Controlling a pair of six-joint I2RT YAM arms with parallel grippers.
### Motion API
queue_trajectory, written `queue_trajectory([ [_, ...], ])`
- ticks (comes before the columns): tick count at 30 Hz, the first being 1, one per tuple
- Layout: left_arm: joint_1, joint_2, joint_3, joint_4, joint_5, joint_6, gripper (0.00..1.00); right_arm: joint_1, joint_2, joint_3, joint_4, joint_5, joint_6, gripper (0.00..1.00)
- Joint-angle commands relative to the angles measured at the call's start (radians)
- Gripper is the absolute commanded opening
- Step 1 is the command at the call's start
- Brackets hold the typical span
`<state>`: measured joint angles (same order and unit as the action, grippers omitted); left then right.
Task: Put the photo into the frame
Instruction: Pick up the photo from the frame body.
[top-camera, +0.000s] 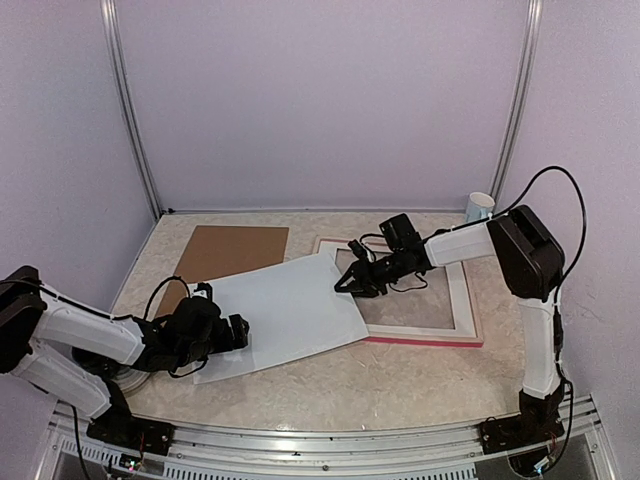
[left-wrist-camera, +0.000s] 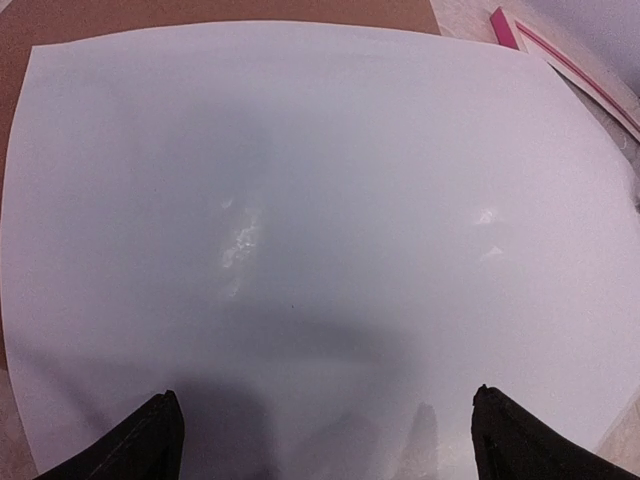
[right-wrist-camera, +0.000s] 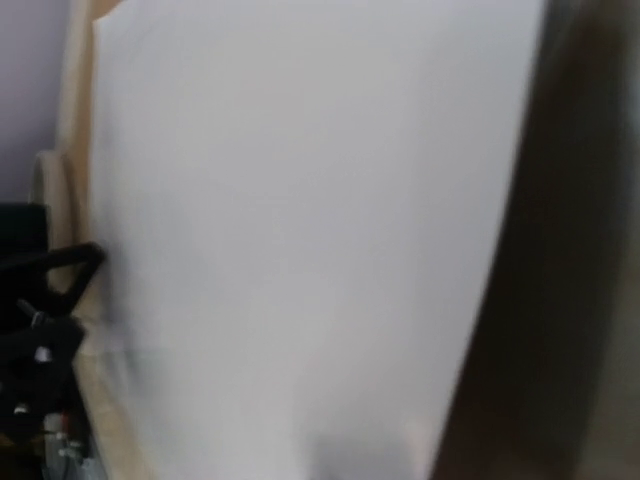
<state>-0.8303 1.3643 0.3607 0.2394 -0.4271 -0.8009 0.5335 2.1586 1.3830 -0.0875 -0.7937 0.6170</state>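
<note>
The frame (top-camera: 466, 300) lies at the right with its pale wood back up and its pink-red edge toward me; a corner of it shows in the left wrist view (left-wrist-camera: 560, 48). The photo's printed side is out of view. A large white sheet (top-camera: 290, 310) lies between the arms and fills both wrist views (left-wrist-camera: 320, 220) (right-wrist-camera: 300, 230). My left gripper (top-camera: 238, 333) stands open low over the sheet's near-left edge, with its fingertips (left-wrist-camera: 160, 440) wide apart. My right gripper (top-camera: 347, 284) is at the sheet's right edge, over the frame's left rail. The blurred wrist view hides its jaws.
A brown backing board (top-camera: 235, 250) lies at the back left, partly under the white sheet. A white cup (top-camera: 480, 207) stands by the back right corner. Pale walls and metal posts close in the table on three sides.
</note>
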Motion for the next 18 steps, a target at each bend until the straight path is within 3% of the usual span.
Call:
queue_trajectory([
  [1, -0.004, 0.009, -0.009, 0.026, 0.0, -0.003, 0.99, -0.019, 0.019, -0.047, 0.139, -0.113, 0.086, 0.28],
  [7, -0.009, 0.01, -0.009, 0.028, -0.001, -0.002, 0.99, -0.032, 0.02, -0.091, 0.201, -0.15, 0.126, 0.24],
  [18, -0.009, 0.003, 0.004, 0.014, -0.002, 0.005, 0.99, -0.037, 0.031, -0.148, 0.323, -0.216, 0.208, 0.05],
])
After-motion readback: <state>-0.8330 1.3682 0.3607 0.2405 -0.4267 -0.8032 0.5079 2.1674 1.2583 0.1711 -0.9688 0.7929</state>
